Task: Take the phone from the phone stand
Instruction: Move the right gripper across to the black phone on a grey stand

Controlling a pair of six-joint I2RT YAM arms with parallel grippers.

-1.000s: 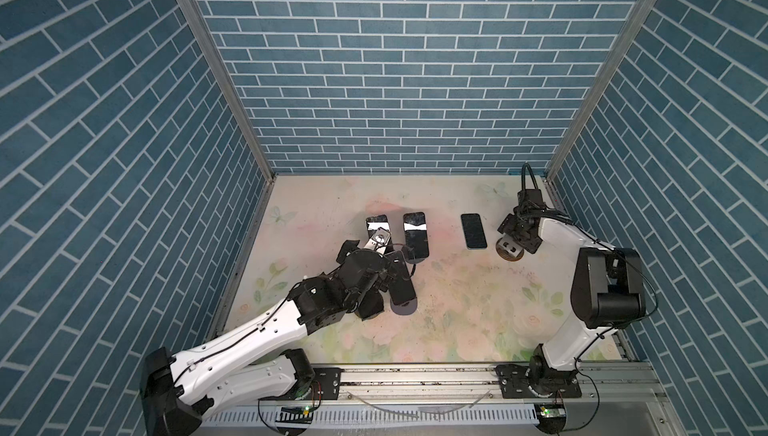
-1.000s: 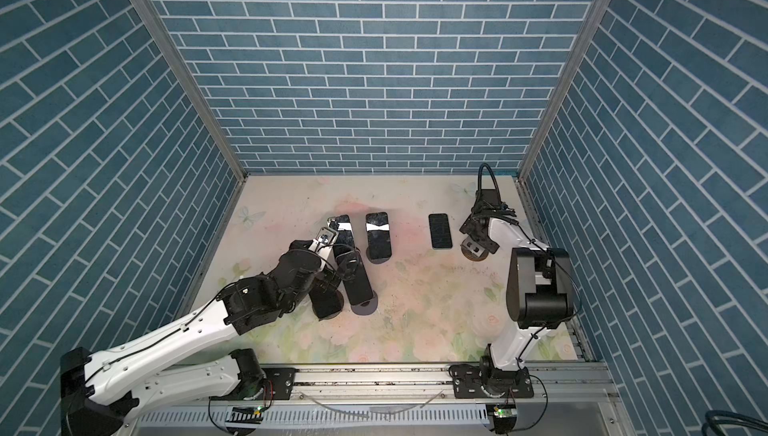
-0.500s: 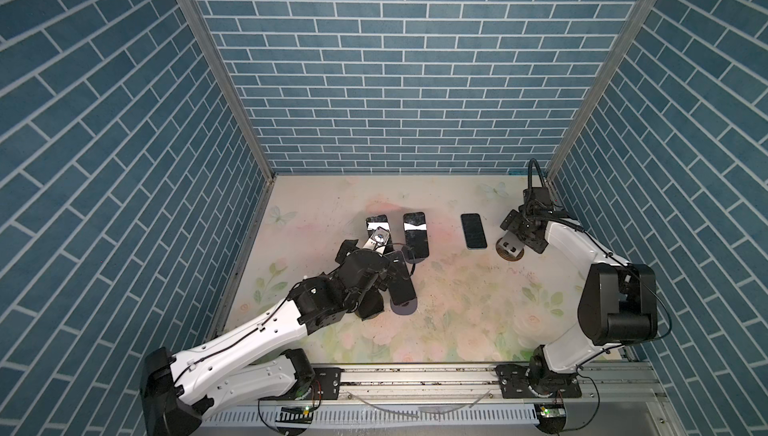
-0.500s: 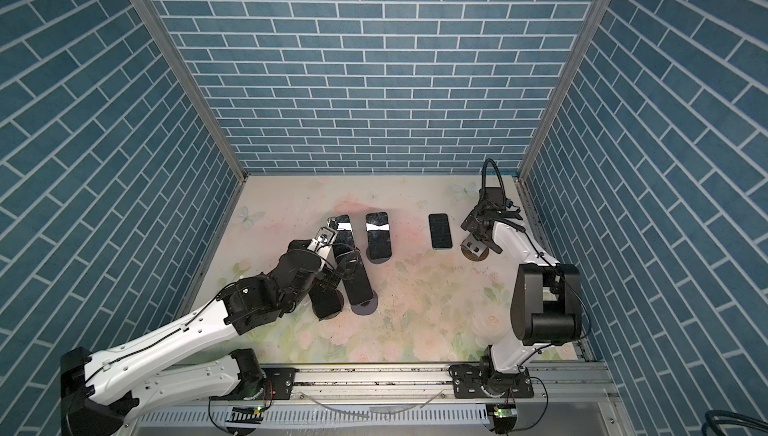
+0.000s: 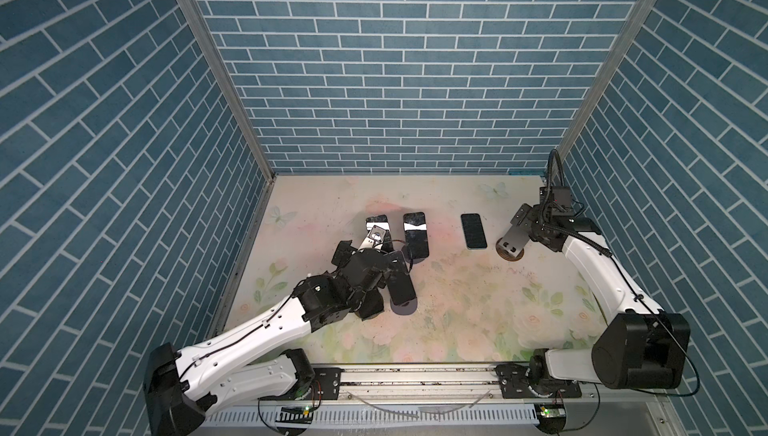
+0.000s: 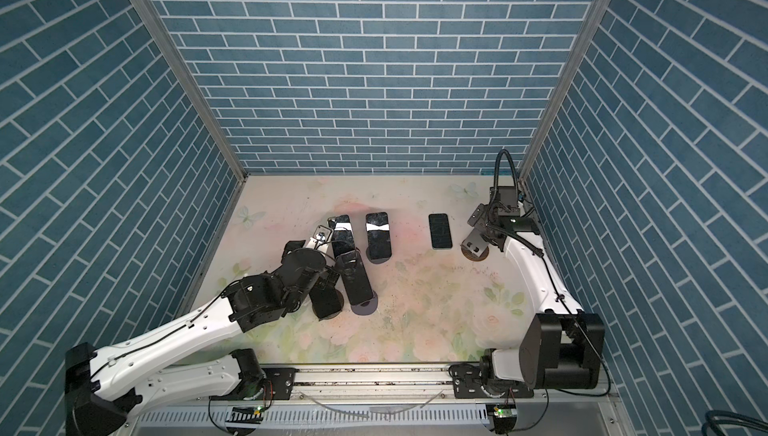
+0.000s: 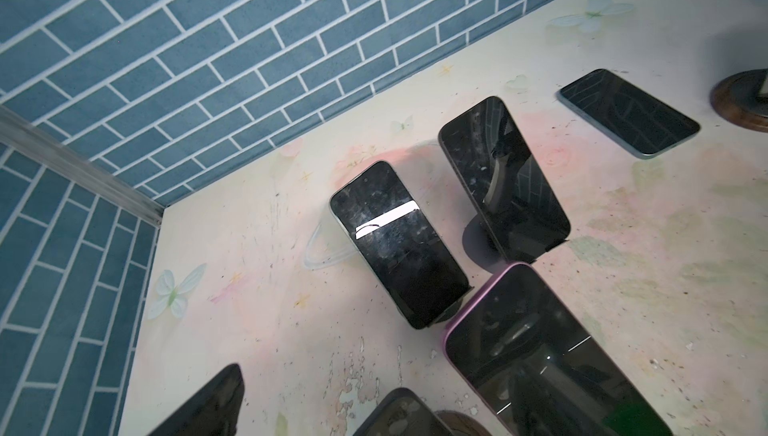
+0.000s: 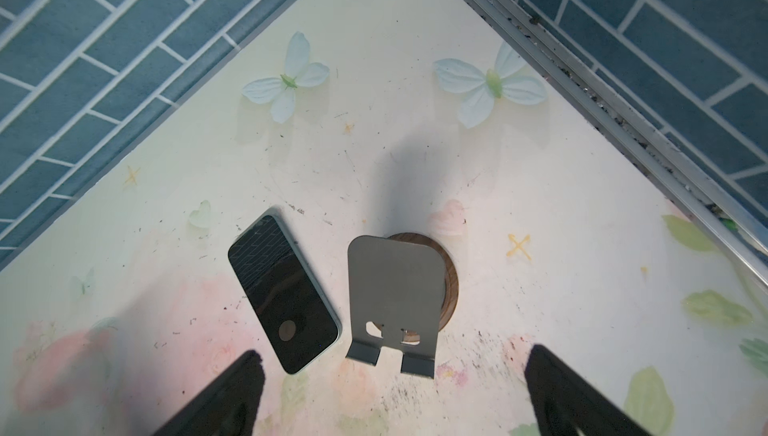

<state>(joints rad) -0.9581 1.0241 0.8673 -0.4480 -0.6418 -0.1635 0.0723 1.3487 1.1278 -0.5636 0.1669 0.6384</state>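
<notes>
A dark phone (image 5: 473, 231) (image 8: 282, 292) lies flat on the table. Just to its right stands a grey metal phone stand (image 5: 512, 240) (image 8: 392, 292) on a round wooden base, with nothing on it. My right gripper (image 5: 534, 228) (image 8: 395, 405) hovers above the stand, open, touching neither the stand nor the phone. My left gripper (image 5: 368, 257) is open over a cluster of phones propped on stands. Only one of its fingers (image 7: 208, 405) shows in the left wrist view. A purple-edged phone (image 7: 540, 351) and another phone (image 7: 399, 413) lean right below it.
Two more phones (image 5: 378, 228) (image 5: 415, 238) lean on stands behind the left gripper. The right brick wall and its metal rail (image 8: 602, 109) run close beside the right arm. The base rail (image 5: 415, 375) lines the front edge of the table.
The right gripper's jaws have spread wide and it has drawn back slightly from the empty stand, with the arm's elbow dropping towards the front. The left arm and the phones have not moved.
</notes>
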